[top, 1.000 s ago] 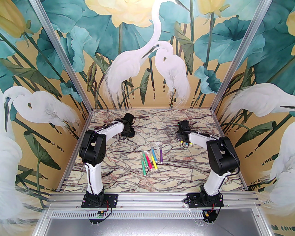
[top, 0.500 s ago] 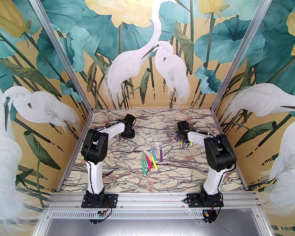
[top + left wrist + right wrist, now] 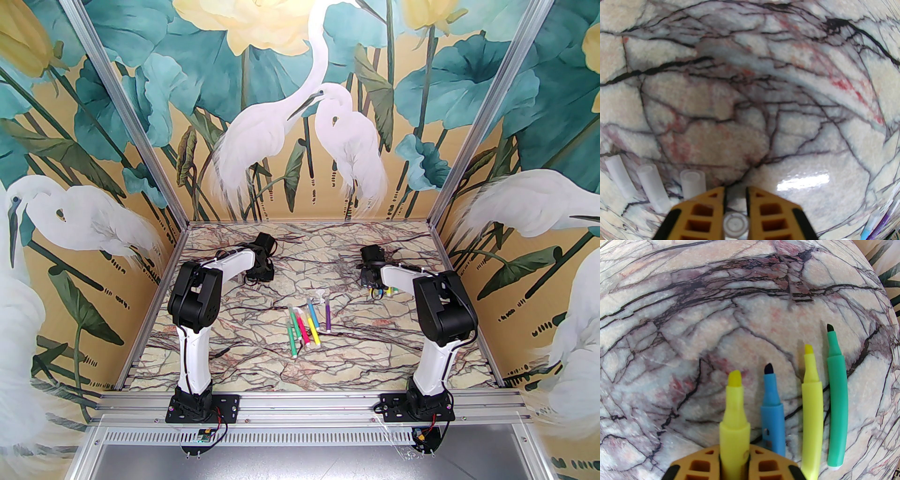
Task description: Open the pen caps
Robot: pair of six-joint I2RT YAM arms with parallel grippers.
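Cap and pen are apart, and from my remote station I judge this the set-down step of the fourth opening. The left gripper has its jaws pinched on a clear cap, seen end-on just above the marble-patterned table. The right gripper, well apart from it on the far right of the table, has its jaws clamped around a yellow pen with a bare tip. By my count three loose caps lie side by side just left of the left gripper, so the held one makes four. Three opened pens lie beside the right gripper, a blue pen, a second yellow pen and a green pen, so the held one makes four. Next, I judge, each arm must lower and release its piece beside its own row without knocking the neighbours. One arm must then fetch from the cluster of pens mid-table. There I count what looks like six, overlapping and too small to be sure of, and I take them as yet to be opened.
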